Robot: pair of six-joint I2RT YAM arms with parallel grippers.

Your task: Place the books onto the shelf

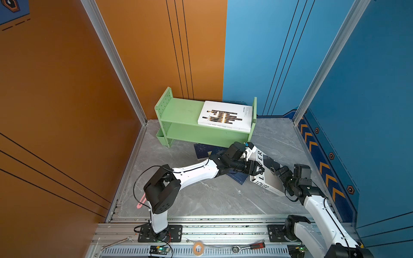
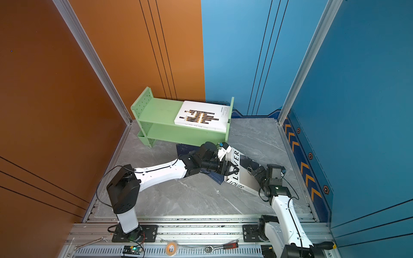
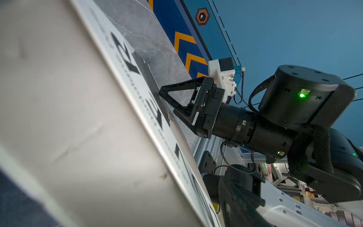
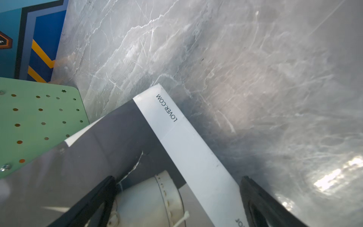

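grey marble floor (image 1: 212, 196): right gripper (image 4: 178, 177) gapes astride lover book (image 1: 266, 179), left gripper (image 1: 258, 171) unclear

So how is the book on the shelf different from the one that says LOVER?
The shelf book lies flat on top of the green shelf; the LOVER book sits tilted, low over the grey table. The shelf book has black-gold blocks; the LOVER book has big letters. Both are large and white.
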